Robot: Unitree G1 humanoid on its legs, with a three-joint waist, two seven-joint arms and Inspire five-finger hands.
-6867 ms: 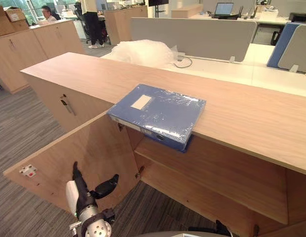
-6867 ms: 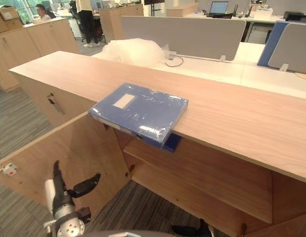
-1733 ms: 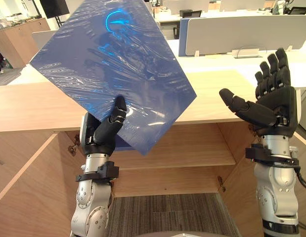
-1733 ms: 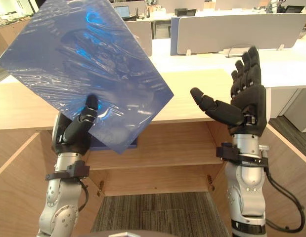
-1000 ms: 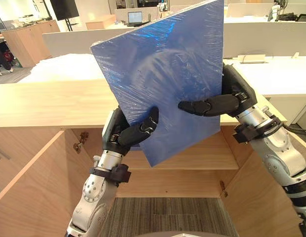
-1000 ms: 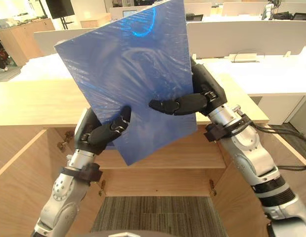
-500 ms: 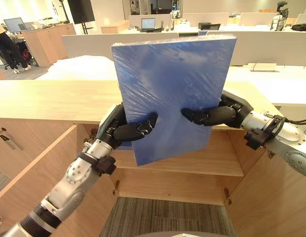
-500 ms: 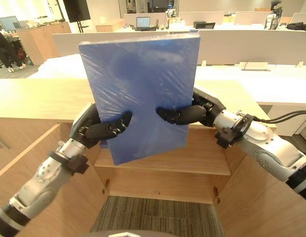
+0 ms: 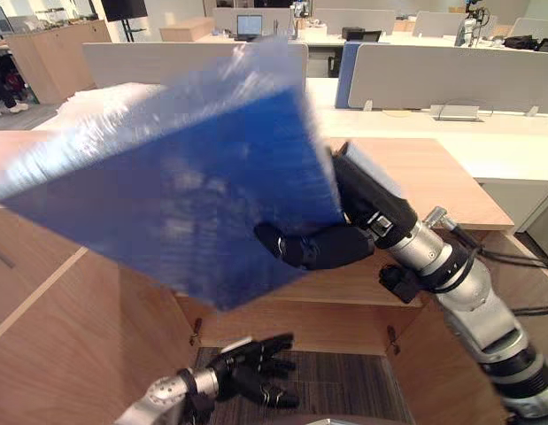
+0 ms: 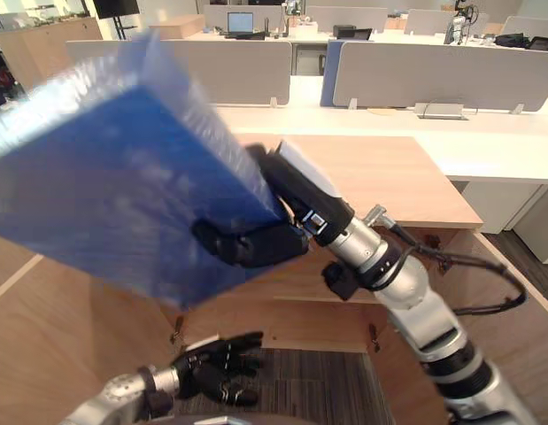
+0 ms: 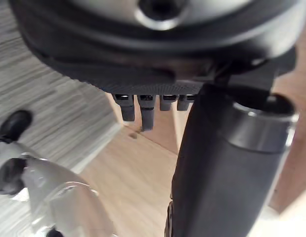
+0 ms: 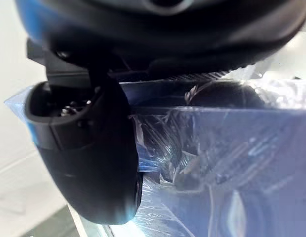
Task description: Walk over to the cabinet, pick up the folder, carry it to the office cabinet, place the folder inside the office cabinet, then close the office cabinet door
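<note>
Folder (image 9: pixel 167 195) aloft before the open office cabinet (image 9: pixel 415 173): the blue, plastic-wrapped folder hangs tilted and clear of the cabinet's wooden top. It is gripped by the robot's right hand (image 9: pixel 331 246), with the thumb clamped across the near face and the fingers passing behind the cover. In the right wrist view the thumb presses into the crinkled wrap. The folder's lower corner shows in front of the open compartment, above the inner shelf (image 9: pixel 362 288). The left hand (image 9: pixel 251 365) hangs low, well apart from the folder, well above the grey carpet (image 9: pixel 344 398) in front of the cabinet. Its fingers are loosely spread and hold nothing. The cabinet's door (image 9: pixel 61 345) on the robot's left stands swung out toward the camera. Beyond the cabinet run white desks (image 9: pixel 486 150) with grey partition screens (image 9: pixel 433 75).
</note>
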